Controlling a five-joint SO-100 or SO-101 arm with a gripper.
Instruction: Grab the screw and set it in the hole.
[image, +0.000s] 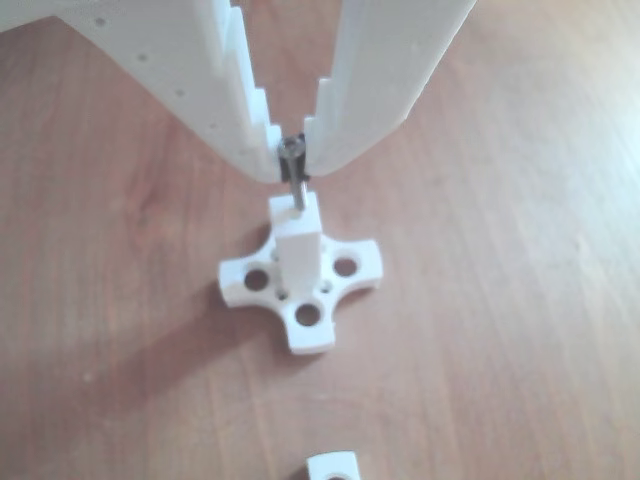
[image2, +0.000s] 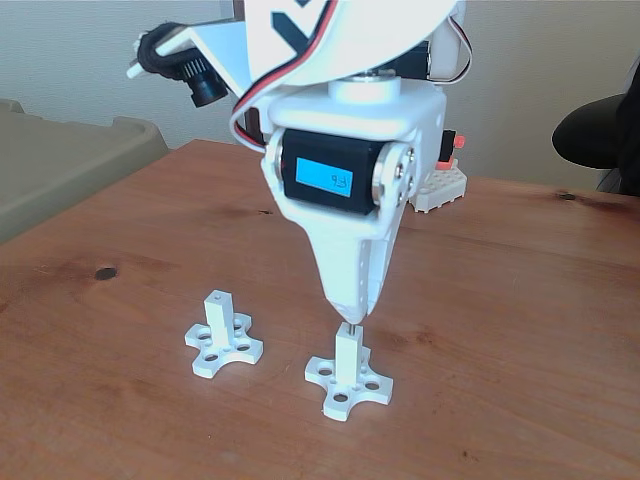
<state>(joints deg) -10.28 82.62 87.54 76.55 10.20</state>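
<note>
On the wooden counter (image2: 520, 300) stand two white cross-based posts. My hand (image: 291, 160) is closed on the screw (image: 293, 175), holding it upright with its tip at the hole (image: 298, 210) in the top face of the nearer post (image2: 346, 362). Grabbing is done; seating and release remain. The other post (image2: 219, 328) has an empty bore.

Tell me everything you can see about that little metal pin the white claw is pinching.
The screw is a thin, silver-grey metal piece with a small rounded head. It hangs upright, head up, pinched between the white fingertips of the end effector. Its lower end meets the square top of the white post, where the hole sits; how deep it has gone cannot be told. In the fixed view it shows as a tiny sliver.
</note>
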